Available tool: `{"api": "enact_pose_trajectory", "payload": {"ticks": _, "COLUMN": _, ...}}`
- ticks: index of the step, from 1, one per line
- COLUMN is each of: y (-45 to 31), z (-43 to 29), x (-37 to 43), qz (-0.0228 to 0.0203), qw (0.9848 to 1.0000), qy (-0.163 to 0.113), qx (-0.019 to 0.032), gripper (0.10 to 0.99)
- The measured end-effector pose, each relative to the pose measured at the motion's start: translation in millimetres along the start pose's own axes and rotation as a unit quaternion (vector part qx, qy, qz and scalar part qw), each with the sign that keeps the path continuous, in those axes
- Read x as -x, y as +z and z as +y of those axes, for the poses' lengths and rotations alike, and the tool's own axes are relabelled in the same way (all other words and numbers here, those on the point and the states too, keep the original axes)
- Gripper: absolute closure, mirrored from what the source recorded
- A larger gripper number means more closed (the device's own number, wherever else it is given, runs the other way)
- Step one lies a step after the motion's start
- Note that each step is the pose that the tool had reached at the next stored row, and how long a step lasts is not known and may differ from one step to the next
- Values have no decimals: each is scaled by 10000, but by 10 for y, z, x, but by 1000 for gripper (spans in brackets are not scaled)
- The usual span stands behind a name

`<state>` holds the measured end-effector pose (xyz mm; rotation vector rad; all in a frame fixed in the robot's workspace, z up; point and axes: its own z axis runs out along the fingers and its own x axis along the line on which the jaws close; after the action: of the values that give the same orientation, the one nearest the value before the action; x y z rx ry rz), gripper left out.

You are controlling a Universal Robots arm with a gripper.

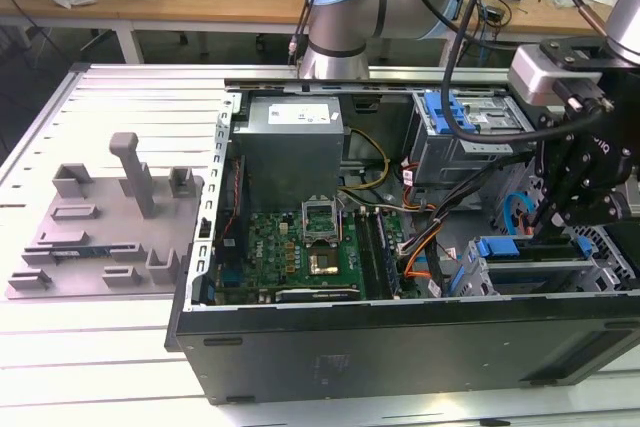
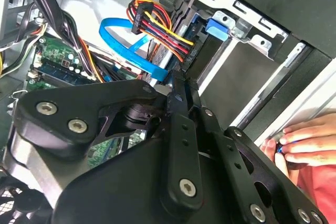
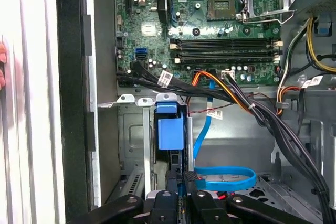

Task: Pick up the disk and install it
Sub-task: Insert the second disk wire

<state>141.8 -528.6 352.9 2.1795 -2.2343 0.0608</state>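
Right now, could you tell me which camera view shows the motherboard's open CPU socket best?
The first wrist view shows the CPU socket most squarely, with its metal retention frame swung open beside the memory slots. The exterior view shows the same socket at the middle of the motherboard, but smaller. The second wrist view shows a corner of the motherboard behind cables.

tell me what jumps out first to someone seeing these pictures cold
The open computer case lying on its side draws the eye, its green motherboard bare in the middle. At the exterior view's right the black claw hangs over the drive bays, where the disk with its bright blue frame sits upright in its slot. In the second wrist view, a person's hands are held together by the table's edge.
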Motion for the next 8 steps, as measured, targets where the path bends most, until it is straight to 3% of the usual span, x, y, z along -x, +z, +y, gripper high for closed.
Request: {"api": "enact_pose_trajectory", "payload": {"ticks": 8, "y": 7, "z": 0, "x": 1, "qz": -1, "qw": 10000, "qy": -77, "qx": -3, "gripper": 925}}
